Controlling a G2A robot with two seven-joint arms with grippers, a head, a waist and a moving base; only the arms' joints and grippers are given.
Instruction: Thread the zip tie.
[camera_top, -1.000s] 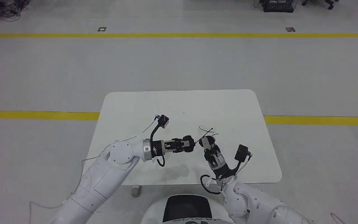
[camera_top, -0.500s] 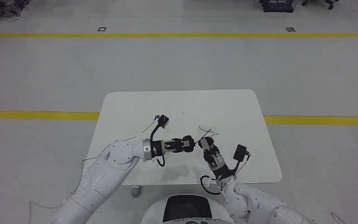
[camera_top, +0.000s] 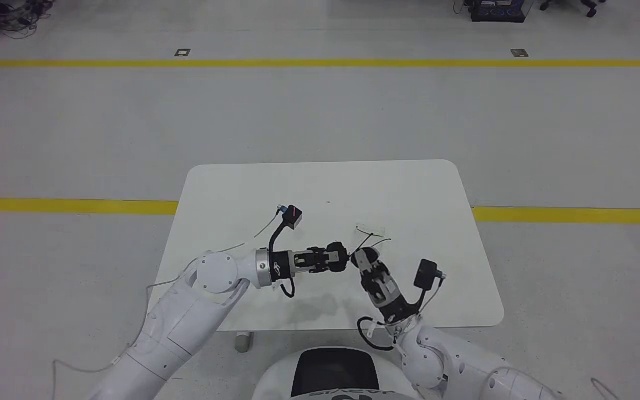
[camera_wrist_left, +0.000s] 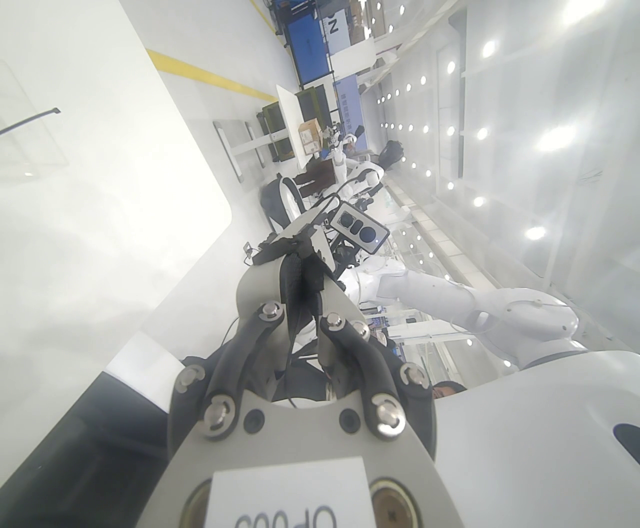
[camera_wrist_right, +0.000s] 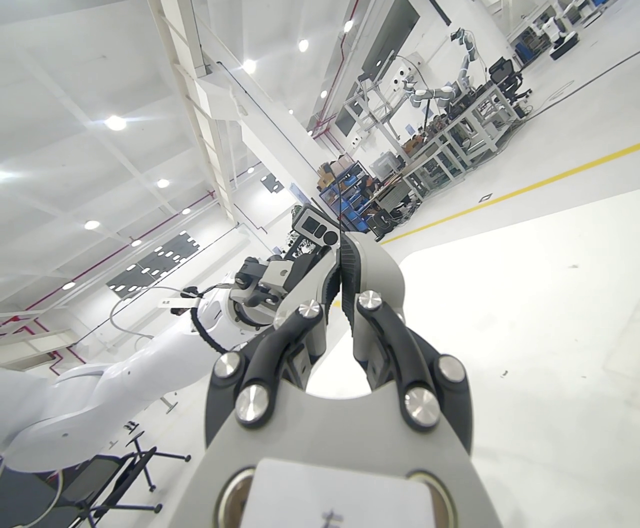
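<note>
Over the white table (camera_top: 420, 190), near its middle, my two grippers meet tip to tip. My left gripper (camera_top: 343, 254) comes in from the left, its fingers pressed together on a black end of the zip tie (camera_wrist_left: 299, 280). My right gripper (camera_top: 359, 258) is shut on a thin black zip tie strip (camera_wrist_right: 339, 215) that sticks out past its fingertips (camera_wrist_right: 350, 255). Beyond those fingertips, in the right wrist view, sits my left gripper (camera_wrist_right: 260, 280). Where the two ends meet is hidden between the fingers.
A loose black zip tie (camera_top: 374, 236) lies on the table just behind the grippers. In the left wrist view a zip tie (camera_wrist_left: 30, 120) rests on a clear sheet (camera_wrist_left: 30, 150). The table's rounded corner (camera_wrist_left: 225, 215) is close by.
My right gripper has shifted slightly left, closing the gap to my left gripper. The left arm has stayed put.
</note>
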